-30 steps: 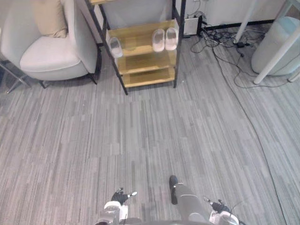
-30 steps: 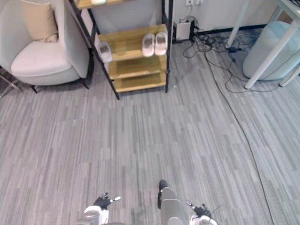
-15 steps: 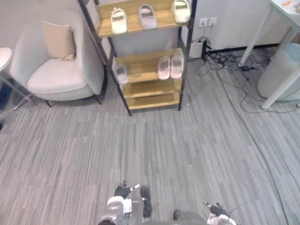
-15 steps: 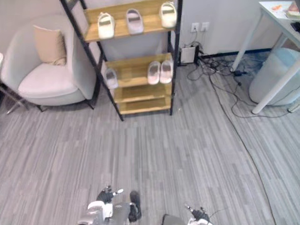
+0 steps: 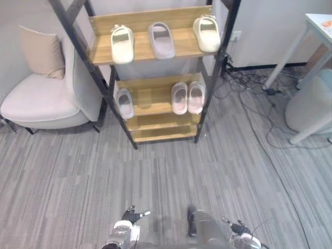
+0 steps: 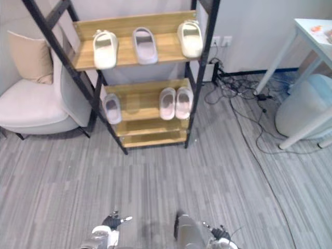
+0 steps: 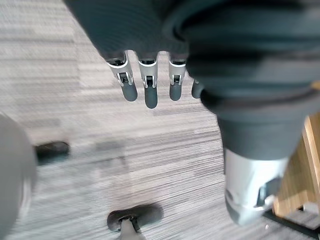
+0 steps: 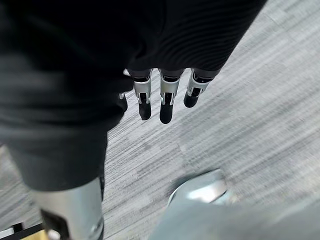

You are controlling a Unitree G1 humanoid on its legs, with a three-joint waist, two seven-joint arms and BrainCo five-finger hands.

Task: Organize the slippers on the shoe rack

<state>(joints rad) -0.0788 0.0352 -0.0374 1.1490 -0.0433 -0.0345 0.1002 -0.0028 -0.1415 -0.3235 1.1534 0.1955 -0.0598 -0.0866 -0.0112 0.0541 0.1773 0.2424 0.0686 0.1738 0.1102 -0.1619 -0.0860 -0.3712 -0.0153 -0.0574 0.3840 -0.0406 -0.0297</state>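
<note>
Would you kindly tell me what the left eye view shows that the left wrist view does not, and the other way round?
The left eye view adds the whole shoe rack: three slippers on its top shelf, one slipper and a pair on the middle shelf, with an armchair beside it. The left wrist view adds a close look at the left hand: fingers straight, holding nothing, above the floor. Both take in the grey striped floor and that hand; a strip of wood in the wrist view may be the rack.
</note>
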